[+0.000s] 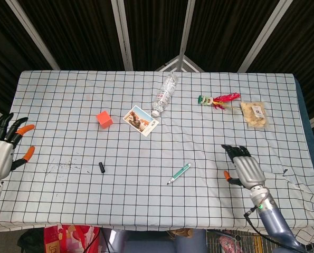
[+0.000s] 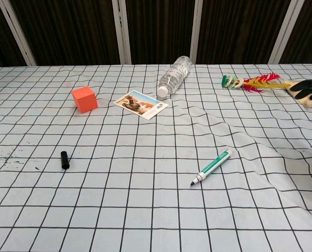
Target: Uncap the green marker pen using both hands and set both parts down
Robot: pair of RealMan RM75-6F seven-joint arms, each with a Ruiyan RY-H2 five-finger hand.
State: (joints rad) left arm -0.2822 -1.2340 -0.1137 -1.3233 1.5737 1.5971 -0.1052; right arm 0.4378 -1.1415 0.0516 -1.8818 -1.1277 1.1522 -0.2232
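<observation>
Counter point(image 1: 67, 95), covered with a white black-gridded cloth, creased toward the right. Lying on it: uncapped green marker pen point(image 1: 178, 173), near front centre; black cap point(image 1: 101, 167), well left of it; orange cube point(image 1: 103, 119); photo card point(image 1: 140, 120); clear bottle point(image 1: 164, 94) on its side; feathered toy point(image 1: 219, 100); snack packet point(image 1: 254, 114).
</observation>
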